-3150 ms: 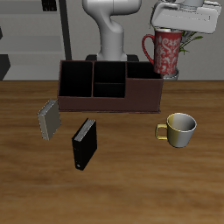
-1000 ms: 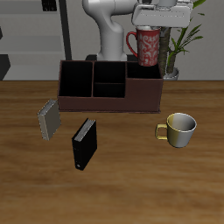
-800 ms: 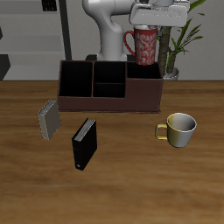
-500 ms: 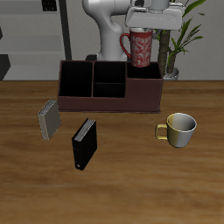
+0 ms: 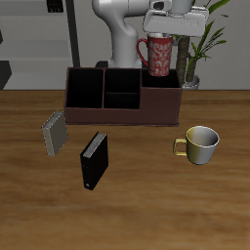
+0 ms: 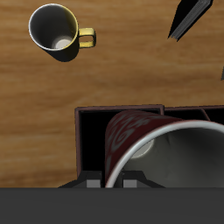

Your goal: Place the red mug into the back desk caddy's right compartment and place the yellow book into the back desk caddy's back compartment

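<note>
Exterior view: I had the gripper [image 5: 168, 29] above the caddy [image 5: 122, 98], its fingers pinching the rim of the red mug [image 5: 159, 55], which hung upright in the air with its handle pointing away from the potted plant [image 5: 197, 49]. The mug's base sat just over the right compartment [image 5: 161, 82]; I could not tell whether it touched the caddy's wall. The yellow book [image 5: 54, 132] stood on the table [image 5: 137, 205] in front of the caddy's opposite end, well apart from the mug. A black book [image 5: 92, 161] stood nearer the front edge, just beside the yellow one, and a cream mug [image 5: 200, 144] rested on the table in front of the caddy's mug end, apart from it. Wrist view: I looked down along the red mug [image 6: 162, 149], its grey-white inside open toward the camera, with the black floor of the right compartment [image 6: 92, 140] directly beneath it. The cream mug [image 6: 58, 32] and a corner of the black book [image 6: 188, 19] lay beyond the caddy's wall [image 6: 118, 110] on the wood.
</note>
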